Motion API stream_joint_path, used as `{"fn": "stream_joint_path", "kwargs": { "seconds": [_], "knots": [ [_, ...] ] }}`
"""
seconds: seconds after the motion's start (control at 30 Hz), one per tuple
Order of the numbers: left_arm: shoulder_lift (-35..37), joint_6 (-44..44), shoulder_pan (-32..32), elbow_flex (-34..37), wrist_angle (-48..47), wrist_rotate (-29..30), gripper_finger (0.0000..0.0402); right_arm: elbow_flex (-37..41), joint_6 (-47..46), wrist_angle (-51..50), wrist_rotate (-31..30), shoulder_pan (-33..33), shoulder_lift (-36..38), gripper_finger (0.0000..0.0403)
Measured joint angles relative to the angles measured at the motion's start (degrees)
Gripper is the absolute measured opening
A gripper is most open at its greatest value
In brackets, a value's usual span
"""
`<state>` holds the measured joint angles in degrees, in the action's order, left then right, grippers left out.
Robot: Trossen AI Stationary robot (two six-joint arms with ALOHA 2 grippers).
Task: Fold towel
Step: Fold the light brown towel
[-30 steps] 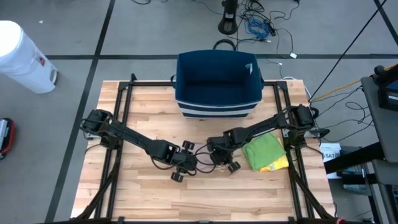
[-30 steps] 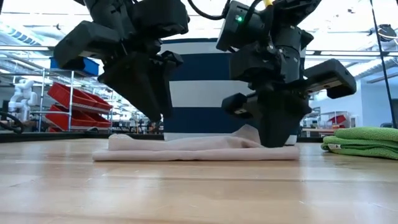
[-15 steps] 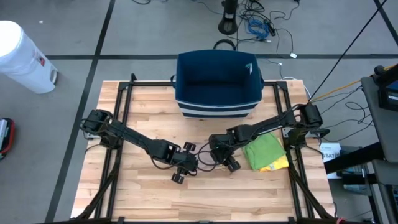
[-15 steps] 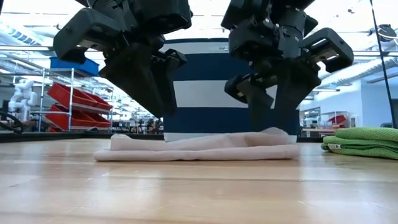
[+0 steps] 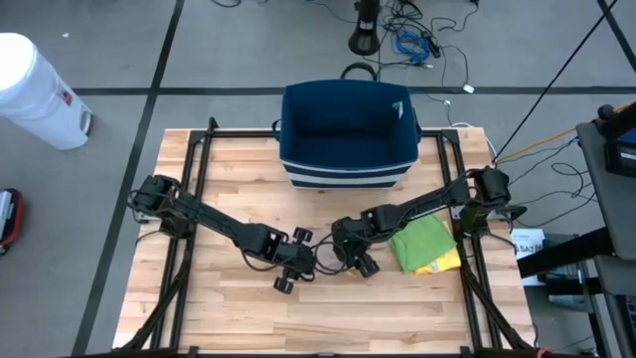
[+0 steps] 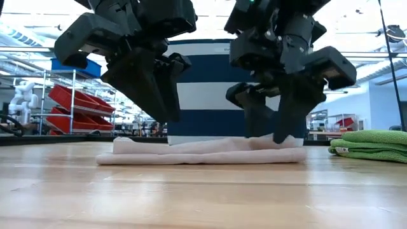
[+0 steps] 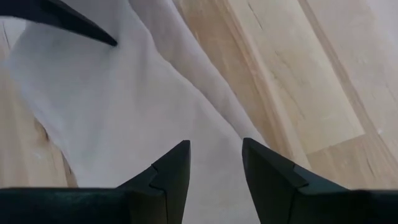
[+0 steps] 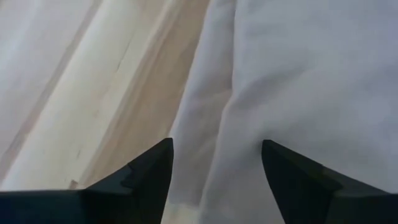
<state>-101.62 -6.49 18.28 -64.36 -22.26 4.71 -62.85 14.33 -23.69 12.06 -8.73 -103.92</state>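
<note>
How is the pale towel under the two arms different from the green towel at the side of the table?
The pale towel is beige, while the green towel is bright green with yellow cloth showing under its edge. The pale towel lies low and long near the table's middle, beneath both tools; the green towel sits as a thicker folded stack towards the table's right edge, with no tool over it. Both rest flat on the wooden table, and neither is gripped.

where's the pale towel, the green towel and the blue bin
pale towel (image 6: pixel 203 151), low view, middle of its folded stack
green towel (image 5: pixel 422 242), high view, centre of its top
blue bin (image 5: pixel 347 163), high view, front wall
</note>
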Motion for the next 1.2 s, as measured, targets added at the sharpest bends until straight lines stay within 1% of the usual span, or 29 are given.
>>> {"fn": "stream_joint_path", "kwargs": {
  "seconds": [0.23,0.37,0.5,0.57,0.67,0.9,0.93,1.0,1.2],
  "knots": [
    [-1.2,0.4,0.4,0.0,-0.1,0.0,0.0154,3.7,-2.1,5.3,0.1,0.0,-1.1,0.0236],
    [-1.2,0.6,0.6,0.0,0.9,-3.3,0.0154,4.6,-4.0,6.4,0.1,0.0,-1.0,0.0236],
    [-1.3,1.0,0.8,0.0,2.2,-3.8,0.0154,4.6,-6.1,6.8,-0.4,0.0,-1.0,0.0227],
    [-1.3,1.0,0.8,0.0,2.3,-3.8,0.0154,4.6,-6.1,6.8,-1.7,-0.3,-1.0,0.0211],
    [-1.3,1.0,0.8,0.0,2.3,-3.8,0.0154,4.6,-5.0,6.5,-3.4,-0.7,-1.0,0.0169],
    [-1.3,1.0,0.9,0.0,2.3,-3.7,0.0154,4.6,-1.8,5.7,-3.4,-0.7,-1.0,0.0029],
    [-1.3,1.1,0.9,0.0,2.3,-3.4,0.0154,4.6,-1.2,5.6,-3.4,-0.7,-1.0,0.0015],
    [-1.3,1.2,0.9,0.0,2.3,-2.9,0.0154,4.6,-0.9,5.5,-3.4,-0.7,-1.0,0.0009],
    [-1.3,1.3,0.9,0.0,2.3,-2.7,0.0154,4.6,-1.6,5.4,-3.0,-0.7,-1.0,0.0043]
  ]
}}
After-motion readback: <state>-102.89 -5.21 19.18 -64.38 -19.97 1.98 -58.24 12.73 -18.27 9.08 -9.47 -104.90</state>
